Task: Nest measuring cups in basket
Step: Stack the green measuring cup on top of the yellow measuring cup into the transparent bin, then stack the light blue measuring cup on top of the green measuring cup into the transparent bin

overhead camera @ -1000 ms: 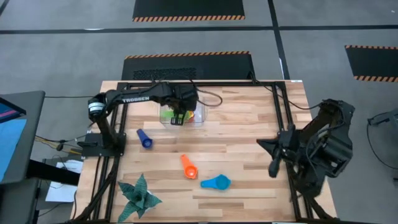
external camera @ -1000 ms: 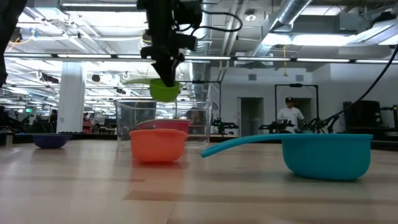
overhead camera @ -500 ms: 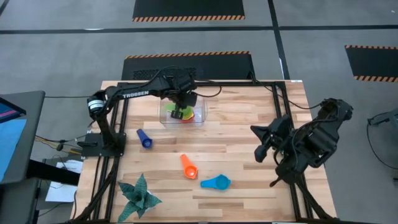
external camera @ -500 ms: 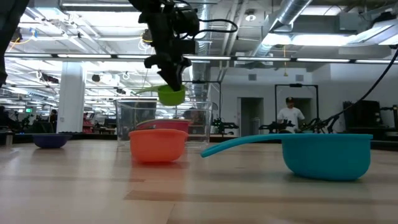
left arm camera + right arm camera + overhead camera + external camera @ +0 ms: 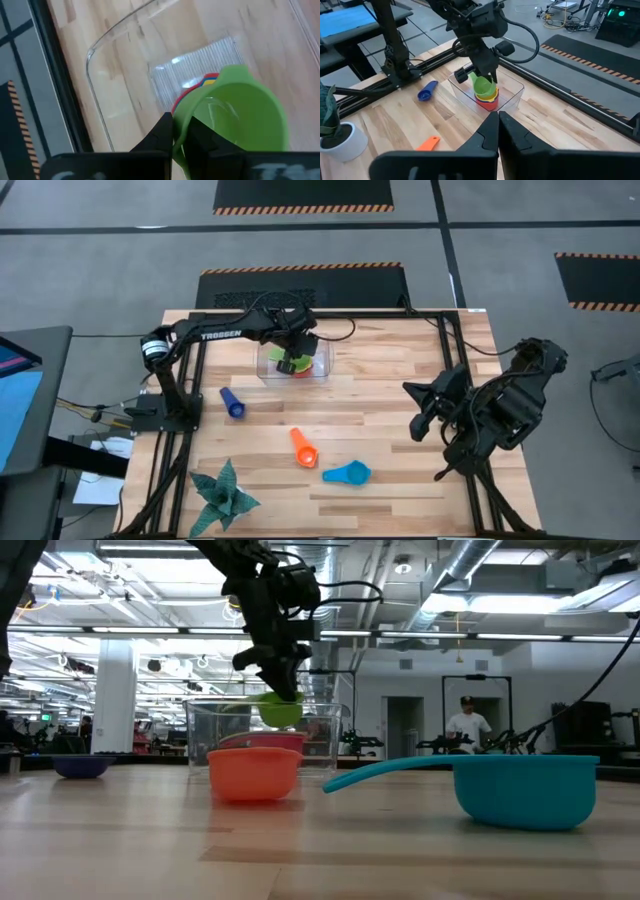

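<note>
My left gripper (image 5: 291, 352) is shut on a green measuring cup (image 5: 280, 710) at the rim of the clear basket (image 5: 264, 370) at the table's far side. A red cup and a yellow cup (image 5: 207, 80) lie nested in the basket under the green cup (image 5: 240, 115). An orange cup (image 5: 303, 448), a light blue cup (image 5: 348, 473) and a dark blue cup (image 5: 232, 402) lie on the table. My right gripper (image 5: 420, 418) is shut and empty above the table's right side. My left gripper pinches the green cup's handle (image 5: 181, 125) between its two fingers, close to where the handle joins the bowl. The fingers come from above, slanting down. The cup hangs tilted below them, its bowl at the basket's rim, over the nested cups; whether it touches them I cannot tell.
A teal spiky paper plant (image 5: 222, 495) in a white pot stands at the near left corner. Black frame rails run along the table's left, far and right edges. Bare wood lies between the basket and the loose cups.
My left gripper has gone down with the green cup, from just above the basket to its rim. My right arm has swung a little toward the table's left and far side, then stayed still.
</note>
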Available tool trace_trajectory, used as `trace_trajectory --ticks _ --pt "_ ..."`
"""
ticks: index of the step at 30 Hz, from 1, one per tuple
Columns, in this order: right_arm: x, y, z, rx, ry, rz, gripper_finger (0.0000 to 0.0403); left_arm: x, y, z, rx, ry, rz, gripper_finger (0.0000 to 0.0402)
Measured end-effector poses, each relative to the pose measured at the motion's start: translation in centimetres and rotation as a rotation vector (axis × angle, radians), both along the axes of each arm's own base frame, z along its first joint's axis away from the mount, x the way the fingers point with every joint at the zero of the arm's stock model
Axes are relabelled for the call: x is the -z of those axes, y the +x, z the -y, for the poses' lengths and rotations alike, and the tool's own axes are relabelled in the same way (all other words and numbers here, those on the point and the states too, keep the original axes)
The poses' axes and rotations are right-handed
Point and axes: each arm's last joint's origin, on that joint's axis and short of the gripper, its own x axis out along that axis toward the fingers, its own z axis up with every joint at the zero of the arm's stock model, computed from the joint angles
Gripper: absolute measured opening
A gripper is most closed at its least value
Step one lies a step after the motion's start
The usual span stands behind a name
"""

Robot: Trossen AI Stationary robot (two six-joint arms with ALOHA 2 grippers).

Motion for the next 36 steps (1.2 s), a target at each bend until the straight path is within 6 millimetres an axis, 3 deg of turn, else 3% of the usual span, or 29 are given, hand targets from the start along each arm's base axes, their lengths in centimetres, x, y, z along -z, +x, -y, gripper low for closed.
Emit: trace_trajectory --ticks 6,14,18,28,36 --pt "0.0 0.0 0.0 0.0 0.005 0.005 0.0022 0.1 -0.4 -0.3 0.024 -0.026 -0.022 0.0007" --pt "0.0 0.1 -0.1 0.0 0.011 0.012 0.0021 2.4 0.2 -0.9 0.003 -0.04 -0.085 0.0007" --pt "-0.1 0.1 -0.1 0.0 0.013 0.015 0.0024 2.3 0.5 -0.9 0.003 -0.022 -0.063 0.0007" --pt "-0.1 0.1 -0.1 0.0 0.015 0.015 0.0021 2.3 0.5 -0.9 -0.017 -0.001 -0.076 0.0083" --pt "0.0 0.1 -0.1 -0.01 0.032 -0.004 0.0026 1.8 0.6 -0.8 -0.04 0.051 -0.105 0.0096"
